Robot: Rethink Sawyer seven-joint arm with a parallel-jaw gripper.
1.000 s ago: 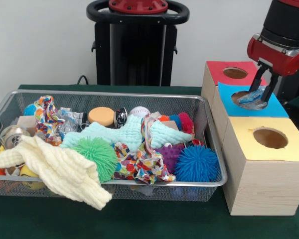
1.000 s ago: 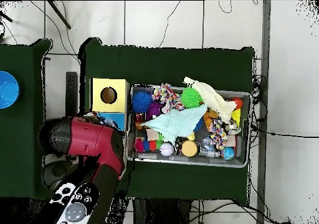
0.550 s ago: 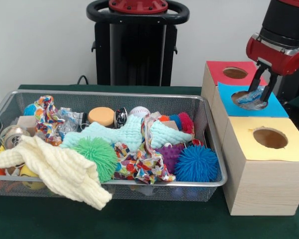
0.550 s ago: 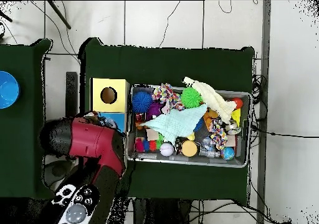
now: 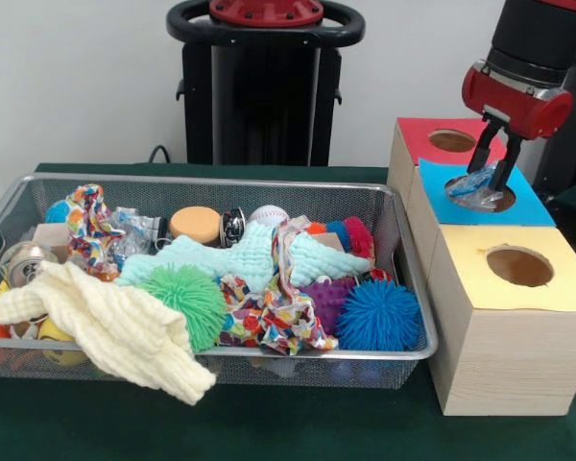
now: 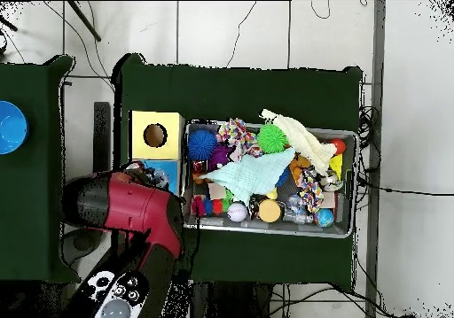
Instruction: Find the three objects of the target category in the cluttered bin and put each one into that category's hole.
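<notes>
1. Nearest the camera, the wire bin [image 5: 403,353] is heaped with clutter: a cream knitted cloth [image 5: 115,331] draped over the front rim, a green spiky ball [image 5: 187,300], a blue spiky ball [image 5: 377,316], patterned fabric [image 5: 269,312] and a pale teal cloth [image 5: 245,257]. As a judgement, any further targets are buried somewhere in this pile, so most of the search remains.

2. Beside the bin stand three wooden boxes in a row; the yellow-topped box [image 5: 547,288] is closest and its hole looks empty.

3. Behind it, the blue-topped box [image 5: 533,206] is where the action is. A crumpled clear plastic wrapper [image 5: 475,187], glossy with a bluish tint, sits at the mouth of the blue hole, partly in.

4. The gripper [image 5: 491,165] is just above it, its two dark fingers [image 5: 482,154] pinching the wrapper's top, so the drop is not finished.

5. Farthest, the red-topped box [image 5: 422,134] is untouched.
</notes>
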